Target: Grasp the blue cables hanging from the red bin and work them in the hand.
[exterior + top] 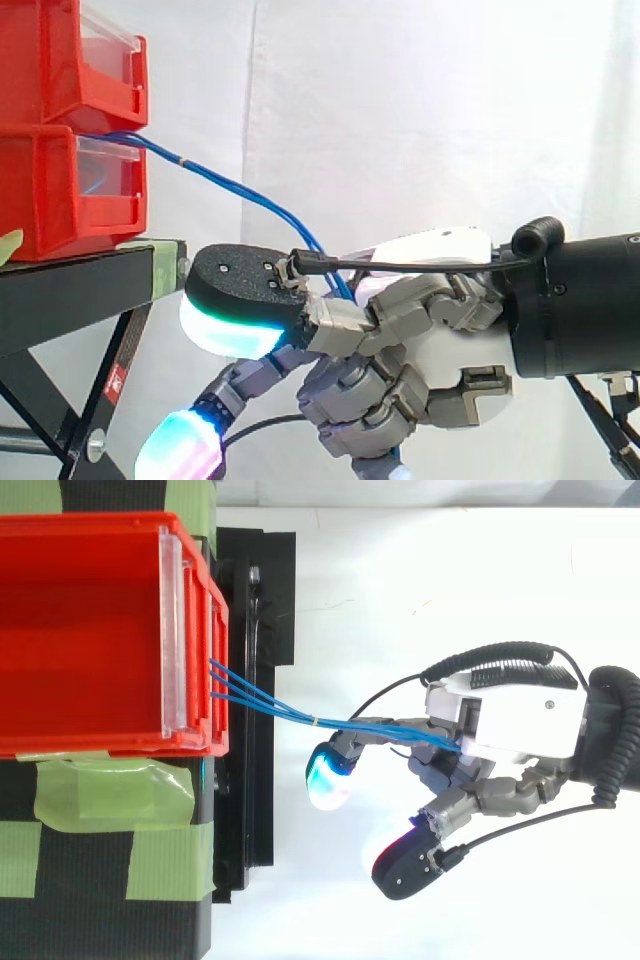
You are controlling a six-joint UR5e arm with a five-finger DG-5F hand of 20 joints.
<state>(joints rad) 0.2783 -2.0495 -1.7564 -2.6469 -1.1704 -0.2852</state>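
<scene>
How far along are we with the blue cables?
Done: the thin blue cables run loosely from the stacked red plastic bins into the hand. In hand: curled fingers appear to grip them. Left: working them in the hand; nothing here shows that.

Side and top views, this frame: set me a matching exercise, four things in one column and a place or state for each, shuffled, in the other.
Things:
1. blue cables
2. red bins
3. hand
4. green tape

Places or states:
A. stacked on the black stand
B. stuck flat beside the bin, at the top view's lower left
C. fingers curled round the cables, out to the right of the stand
D. strung from a bin's front across to the hand

Pairs: 1-D, 2-A, 3-C, 4-B
</scene>
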